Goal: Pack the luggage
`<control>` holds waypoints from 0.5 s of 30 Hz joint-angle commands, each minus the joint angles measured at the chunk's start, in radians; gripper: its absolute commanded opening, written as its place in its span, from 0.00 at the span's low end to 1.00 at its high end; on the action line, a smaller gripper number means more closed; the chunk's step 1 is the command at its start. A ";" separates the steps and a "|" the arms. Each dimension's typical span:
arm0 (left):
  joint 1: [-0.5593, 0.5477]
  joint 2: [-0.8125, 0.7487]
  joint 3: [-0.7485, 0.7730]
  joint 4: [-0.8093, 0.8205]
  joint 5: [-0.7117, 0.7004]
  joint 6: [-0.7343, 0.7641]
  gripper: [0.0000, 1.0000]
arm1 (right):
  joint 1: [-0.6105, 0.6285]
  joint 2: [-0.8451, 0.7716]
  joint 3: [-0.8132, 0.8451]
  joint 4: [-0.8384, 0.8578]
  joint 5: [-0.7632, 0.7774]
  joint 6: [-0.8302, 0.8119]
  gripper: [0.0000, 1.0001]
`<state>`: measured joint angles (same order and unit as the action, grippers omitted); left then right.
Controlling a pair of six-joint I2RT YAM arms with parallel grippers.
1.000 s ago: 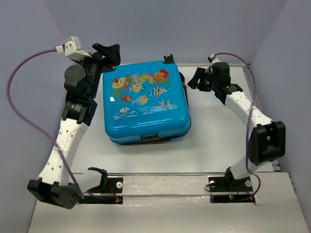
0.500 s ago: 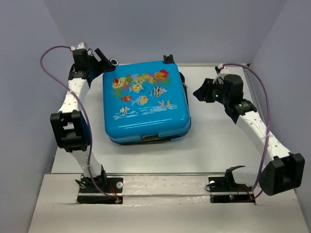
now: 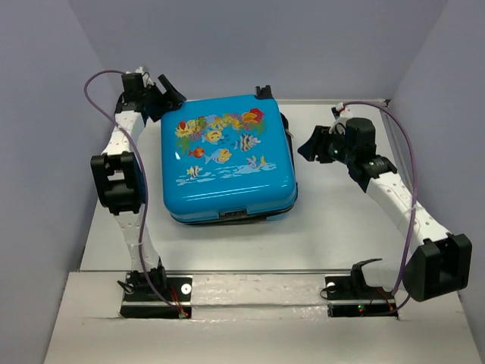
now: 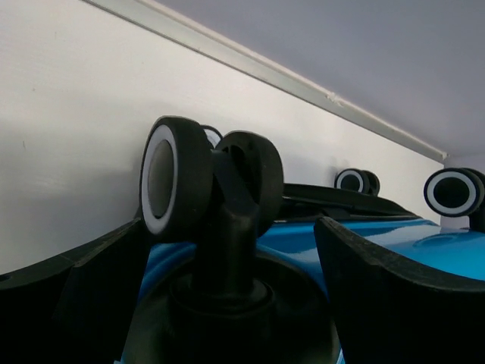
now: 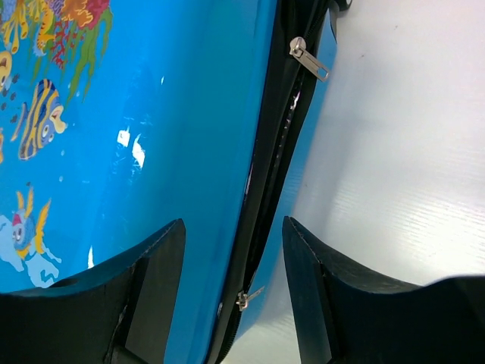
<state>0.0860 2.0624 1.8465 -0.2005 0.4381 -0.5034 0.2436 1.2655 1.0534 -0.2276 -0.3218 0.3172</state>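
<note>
Luggage: 1 blue hard-shell case, lying flat approx mid-table, fish-and-coral face up, closed, black zip edge round the sides. Carry handle on the near edge, wheels on the far edge.

Left gripper is at the case's far-left corner. In the wrist view its 2 fingers are spread apart, one either side of a twin-wheel caster w/ the caster stem between them; can't tell if they touch it. 2 more casters show further along the same edge, black w/ white rings.

Right gripper hovers just beside the case's right side, tips aimed at it. Its 2 fingers are also apart, w/ nothing gripped and the zip seam running between them. 2 silver zip pulls are on that seam: 1 up the far end, 1 near the fingers.
</note>
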 commanded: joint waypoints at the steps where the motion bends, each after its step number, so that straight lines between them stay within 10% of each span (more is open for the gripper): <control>1: -0.002 0.031 0.022 0.157 0.080 -0.056 0.99 | 0.006 -0.018 0.008 0.020 -0.016 -0.007 0.60; 6: -0.002 0.076 -0.015 0.323 0.143 -0.148 0.90 | 0.006 -0.017 0.010 0.014 -0.016 -0.006 0.60; 15: -0.002 0.030 -0.115 0.628 0.214 -0.302 0.23 | 0.006 -0.034 -0.015 0.007 -0.010 -0.003 0.60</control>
<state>0.1177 2.1498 1.7519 0.2081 0.5621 -0.7322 0.2436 1.2648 1.0485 -0.2321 -0.3225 0.3172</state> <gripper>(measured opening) 0.750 0.600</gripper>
